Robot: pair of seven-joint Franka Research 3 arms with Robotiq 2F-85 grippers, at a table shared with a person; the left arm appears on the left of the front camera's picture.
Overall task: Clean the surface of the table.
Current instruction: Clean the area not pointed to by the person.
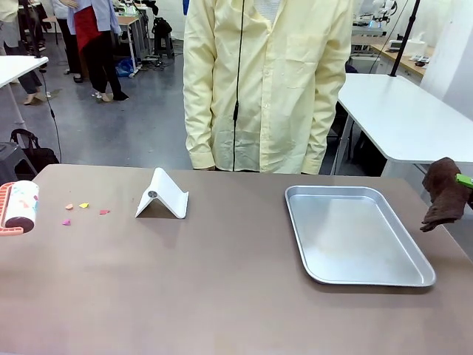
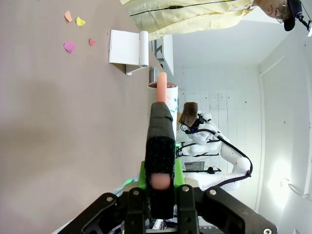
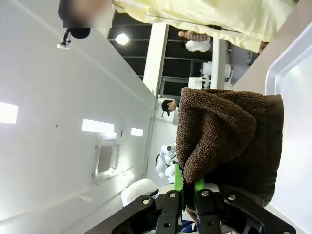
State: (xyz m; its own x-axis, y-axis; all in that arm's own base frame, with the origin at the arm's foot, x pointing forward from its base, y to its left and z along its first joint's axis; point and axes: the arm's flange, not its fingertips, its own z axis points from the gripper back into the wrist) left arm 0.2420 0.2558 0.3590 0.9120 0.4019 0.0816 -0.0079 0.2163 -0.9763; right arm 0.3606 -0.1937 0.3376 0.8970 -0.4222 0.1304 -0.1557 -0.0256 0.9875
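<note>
Scraps of coloured paper (image 1: 83,205) lie on the table (image 1: 222,296) just inward of the left gripper (image 2: 159,178), pinching a lint roller (image 1: 18,207) by its handle and far nearer than the right gripper (image 3: 187,187), clamped on a brown cloth (image 3: 224,136) to the right of the tray (image 1: 347,237).

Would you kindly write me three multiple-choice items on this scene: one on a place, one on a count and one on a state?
1. Where on the table does the white stand sit?
A. Between the paper scraps and the metal tray
B. Inside the tray
C. At the robot's far right edge

2. How many paper scraps lie on the table?
A. Two
B. Seven
C. Four

3. What state is the right claw in?
A. Open and empty
B. Shut on the brown cloth
C. Shut on the tray's rim

Answers:
1 A: the scraps lie to the stand's left and the tray to its right.
2 C: one orange, one yellow, one red and one magenta piece show.
3 B: the cloth is pinched in it.
</note>
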